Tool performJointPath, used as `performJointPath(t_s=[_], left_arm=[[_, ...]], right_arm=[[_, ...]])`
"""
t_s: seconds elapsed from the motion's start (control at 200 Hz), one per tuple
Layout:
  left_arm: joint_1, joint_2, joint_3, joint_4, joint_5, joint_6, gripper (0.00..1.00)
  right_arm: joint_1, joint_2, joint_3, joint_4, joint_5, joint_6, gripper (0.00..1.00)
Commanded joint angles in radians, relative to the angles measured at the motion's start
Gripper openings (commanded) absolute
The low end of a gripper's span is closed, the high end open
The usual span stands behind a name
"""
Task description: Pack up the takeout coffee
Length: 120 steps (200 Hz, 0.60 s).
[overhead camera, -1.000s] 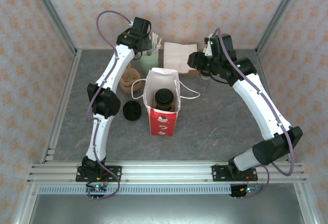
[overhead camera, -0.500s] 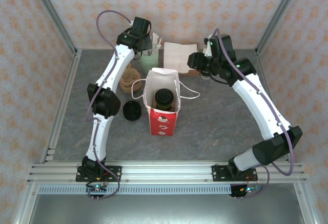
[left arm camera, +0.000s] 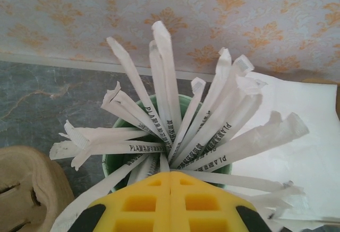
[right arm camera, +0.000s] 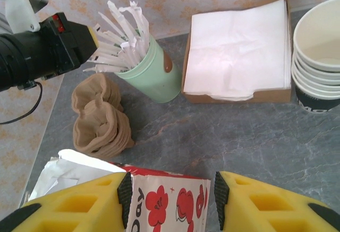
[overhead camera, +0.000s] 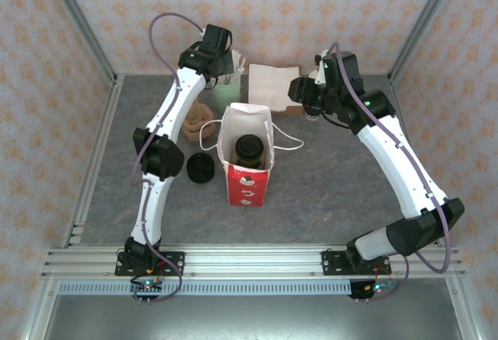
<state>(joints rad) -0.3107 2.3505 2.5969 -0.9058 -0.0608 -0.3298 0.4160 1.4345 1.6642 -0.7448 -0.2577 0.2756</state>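
Note:
The takeout coffee (overhead camera: pixel 249 151), a dark cup with a black lid, stands inside the open red-and-white paper bag (overhead camera: pixel 247 188) at the table's middle. My left gripper (left arm camera: pixel 170 174) is at the back, over the pale green cup (right arm camera: pixel 151 75) of white sticks (left arm camera: pixel 212 136). Its yellow fingers are pressed together, and one stick runs into their seam. My right gripper (right arm camera: pixel 172 189) hangs open to the right of the bag and above it. The bag's printed top edge (right arm camera: pixel 170 205) shows below, between its fingers, untouched.
A cardboard tray of white napkins (right arm camera: pixel 239 46) sits at the back, with a stack of paper cups (right arm camera: pixel 319 57) to its right. Brown pulp cup holders (right arm camera: pixel 101 118) lie left of the bag, and a stack of black lids (overhead camera: pixel 200 168) lies nearer.
The left wrist has shifted slightly back and up at the stick cup. The right wrist has drifted a little to the right. The bag and the coffee have not moved.

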Motion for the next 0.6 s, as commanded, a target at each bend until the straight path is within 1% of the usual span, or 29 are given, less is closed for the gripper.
performJointPath(t_s=[0.0, 0.375, 0.596], left_arm=[[-0.014, -0.116, 0.029, 0.012, 0.001, 0.047, 0.0], [-0.021, -0.228, 0.053, -0.016, 0.015, 0.086, 0.0], [-0.05, -0.352, 0.058, -0.051, 0.04, 0.131, 0.0]], right_arm=[[0.002, -0.019, -0.016, 0.045, 0.059, -0.019, 0.47], [0.002, -0.02, -0.023, 0.072, 0.072, -0.029, 0.47], [0.002, -0.02, -0.033, 0.086, 0.089, -0.036, 0.47]])
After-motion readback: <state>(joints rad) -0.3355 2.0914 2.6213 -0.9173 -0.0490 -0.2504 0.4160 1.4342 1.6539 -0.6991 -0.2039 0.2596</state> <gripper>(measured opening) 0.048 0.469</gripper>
